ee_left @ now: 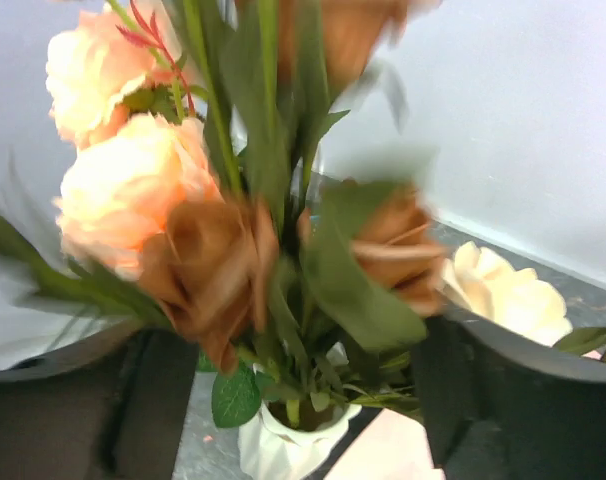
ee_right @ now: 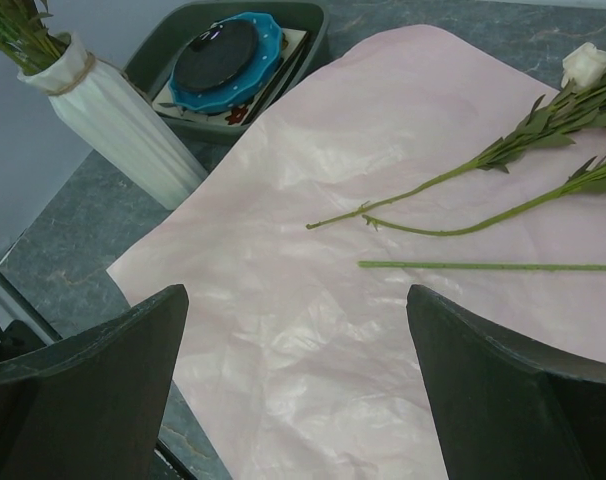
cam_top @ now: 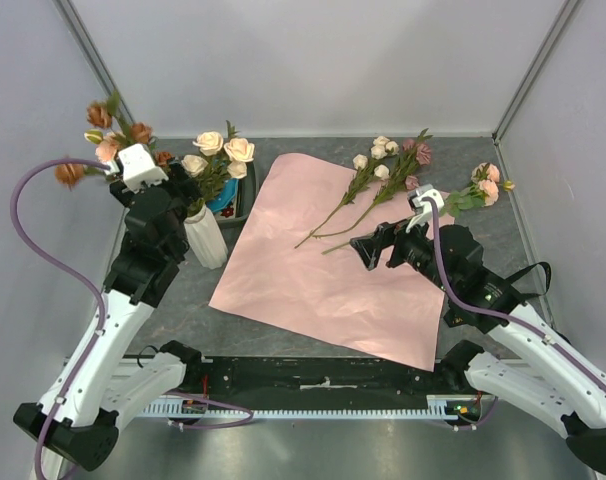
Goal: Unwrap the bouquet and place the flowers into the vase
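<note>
Since the peach flowers [ee_left: 133, 190] are sitting stems-down in the vase [ee_left: 283, 445], the left gripper [ee_left: 303, 395] is hanging fingers wide around them, gripping nothing, probably a release. The right gripper [ee_right: 298, 385] is hovering wide open over the pink paper [ee_right: 313, 230], facing the loose stems [ee_right: 453, 215].

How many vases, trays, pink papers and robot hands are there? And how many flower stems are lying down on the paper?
Vase: 1
Tray: 1
Pink paper: 1
Flower stems lying on the paper: 3
Robot hands: 2, the left hand and the right hand
Total: 8
</note>
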`<state>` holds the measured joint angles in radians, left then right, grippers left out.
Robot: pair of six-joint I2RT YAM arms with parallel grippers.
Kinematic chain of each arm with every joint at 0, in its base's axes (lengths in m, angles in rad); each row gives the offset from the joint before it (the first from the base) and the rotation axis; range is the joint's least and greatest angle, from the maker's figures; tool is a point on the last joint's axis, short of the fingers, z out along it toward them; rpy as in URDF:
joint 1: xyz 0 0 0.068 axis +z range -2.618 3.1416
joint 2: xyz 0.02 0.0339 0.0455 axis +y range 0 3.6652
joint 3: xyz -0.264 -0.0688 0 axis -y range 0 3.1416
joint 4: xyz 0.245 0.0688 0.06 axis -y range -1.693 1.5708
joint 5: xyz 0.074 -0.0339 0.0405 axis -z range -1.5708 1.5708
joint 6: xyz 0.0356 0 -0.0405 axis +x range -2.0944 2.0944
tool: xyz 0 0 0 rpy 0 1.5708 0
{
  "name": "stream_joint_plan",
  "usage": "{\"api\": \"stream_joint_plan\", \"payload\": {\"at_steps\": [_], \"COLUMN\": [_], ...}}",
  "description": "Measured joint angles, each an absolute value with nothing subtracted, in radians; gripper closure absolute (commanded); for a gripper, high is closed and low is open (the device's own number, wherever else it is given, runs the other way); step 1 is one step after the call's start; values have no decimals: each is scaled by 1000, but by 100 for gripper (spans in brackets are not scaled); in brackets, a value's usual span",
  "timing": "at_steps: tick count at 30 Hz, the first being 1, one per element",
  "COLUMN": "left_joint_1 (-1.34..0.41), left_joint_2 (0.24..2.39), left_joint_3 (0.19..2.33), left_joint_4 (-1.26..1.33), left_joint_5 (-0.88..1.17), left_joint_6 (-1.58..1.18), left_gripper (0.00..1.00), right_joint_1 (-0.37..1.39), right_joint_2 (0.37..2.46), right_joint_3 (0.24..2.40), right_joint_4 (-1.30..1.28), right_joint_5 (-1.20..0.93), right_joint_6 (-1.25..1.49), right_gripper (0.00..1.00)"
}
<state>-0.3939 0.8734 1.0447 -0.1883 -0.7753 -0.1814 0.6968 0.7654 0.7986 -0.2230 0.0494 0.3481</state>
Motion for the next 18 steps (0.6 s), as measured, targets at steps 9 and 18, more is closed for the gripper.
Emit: {"api": "stream_joint_plan", "payload": {"at_steps": [9, 18], "left_joint_1": [-394, -394], "left_joint_2": [765, 593], "left_joint_3": [1079, 1142], "left_joint_4": [-384, -643], "left_joint_5": [-659, -515], "left_joint_6": [-305, -403], "left_gripper": [0, 1], "right_joint_1": [697, 696], "right_joint_2": [851, 1009], "right_joint_3": [792, 776], "right_joint_4": [-219, -224], "right_joint_5": [-4, -2], "right_joint_6": [420, 530], "right_gripper": [2, 2]}}
